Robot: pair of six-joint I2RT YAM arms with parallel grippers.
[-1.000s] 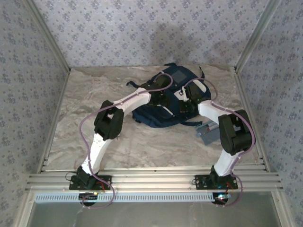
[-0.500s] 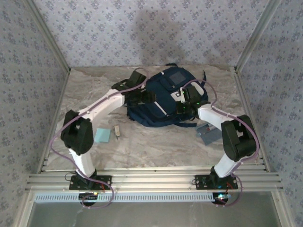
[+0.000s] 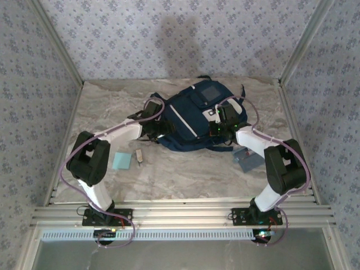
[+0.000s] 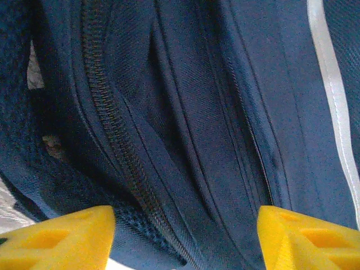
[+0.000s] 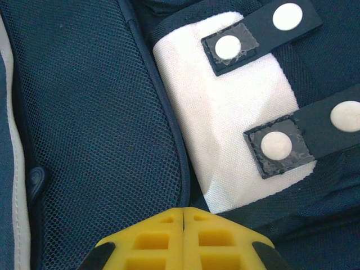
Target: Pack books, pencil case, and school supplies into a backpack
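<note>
The navy backpack (image 3: 198, 112) lies at the back middle of the table. My left gripper (image 3: 160, 127) is at its near-left edge; in the left wrist view its yellow fingers (image 4: 67, 237) stand well apart, open, with the zippered fabric (image 4: 185, 169) spanning the gap. My right gripper (image 3: 220, 127) is shut, its tip (image 5: 184, 211) resting on the seam between the mesh pocket (image 5: 95, 124) and a white patch (image 5: 230, 118). The light-blue pad (image 3: 120, 161) and the beige block (image 3: 138, 156) lie left of the backpack. The grey pencil case (image 3: 249, 159) lies by the right arm. The books are out of view.
Patterned walls with metal posts close in the left, back and right sides. An aluminium rail (image 3: 180, 214) runs along the near edge of the marble table (image 3: 185, 174). Bare tabletop lies in front of the backpack, between the two arms.
My left arm swung out to the left, uncovering the pad and block, then came in to the backpack's near-left edge. The right gripper stayed shut on the backpack's right side.
</note>
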